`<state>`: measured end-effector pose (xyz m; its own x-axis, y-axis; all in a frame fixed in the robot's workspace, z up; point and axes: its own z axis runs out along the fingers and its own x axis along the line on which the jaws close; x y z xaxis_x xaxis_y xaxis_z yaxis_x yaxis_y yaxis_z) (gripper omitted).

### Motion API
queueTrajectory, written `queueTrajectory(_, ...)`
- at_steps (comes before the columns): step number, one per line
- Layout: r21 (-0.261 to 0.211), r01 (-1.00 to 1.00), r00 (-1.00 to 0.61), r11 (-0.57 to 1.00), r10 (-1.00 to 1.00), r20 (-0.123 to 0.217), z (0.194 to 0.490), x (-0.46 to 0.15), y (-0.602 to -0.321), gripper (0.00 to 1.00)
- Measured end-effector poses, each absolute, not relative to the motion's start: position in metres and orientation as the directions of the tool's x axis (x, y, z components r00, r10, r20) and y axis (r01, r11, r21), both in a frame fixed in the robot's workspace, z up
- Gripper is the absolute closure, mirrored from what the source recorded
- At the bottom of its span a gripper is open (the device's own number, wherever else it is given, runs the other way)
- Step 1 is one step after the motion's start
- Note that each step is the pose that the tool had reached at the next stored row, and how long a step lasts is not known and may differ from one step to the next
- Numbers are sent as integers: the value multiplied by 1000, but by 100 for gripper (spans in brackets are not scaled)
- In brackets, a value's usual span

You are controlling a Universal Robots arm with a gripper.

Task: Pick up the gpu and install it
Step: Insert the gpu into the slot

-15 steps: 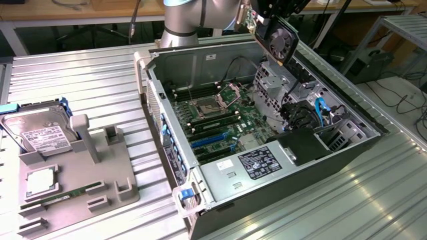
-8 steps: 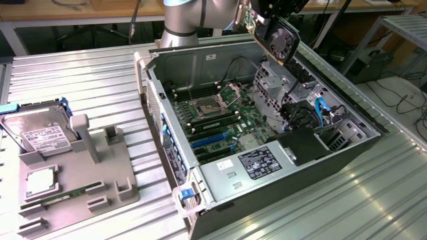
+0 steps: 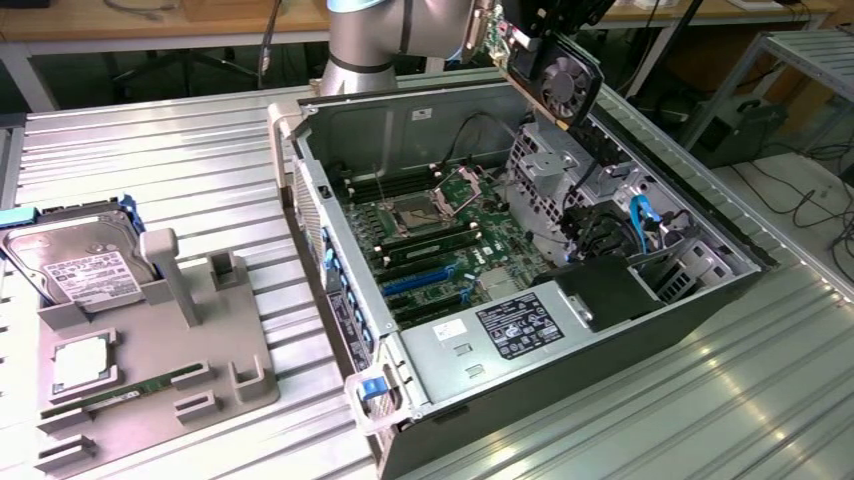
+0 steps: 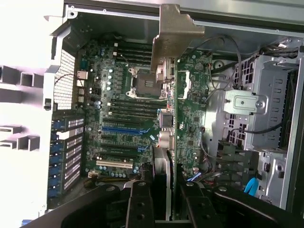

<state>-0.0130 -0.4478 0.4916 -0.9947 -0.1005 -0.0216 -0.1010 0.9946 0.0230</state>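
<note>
Claw [image 4: 164, 205] clamped on graphics card [image 3: 563, 82], card held edge-on in air. Open computer case [image 3: 701, 300] and motherboard [image 4: 124, 118] lie below claw. Card likely light, stiff, fragile; best gripped across flat faces, clear of fan and bracket.

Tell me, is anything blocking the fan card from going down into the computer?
Nothing visible does. The gripper holds the gpu in the air above the open case, whose side is off. The motherboard and its blue slots lie bare below. Loose cables sit off beside the drive cage, not over the slots.
</note>
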Motion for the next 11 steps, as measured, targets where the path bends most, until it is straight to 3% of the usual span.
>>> queueTrajectory(11, 23, -160, -987, 987, -159, -22, 492, -13, -448, 73)
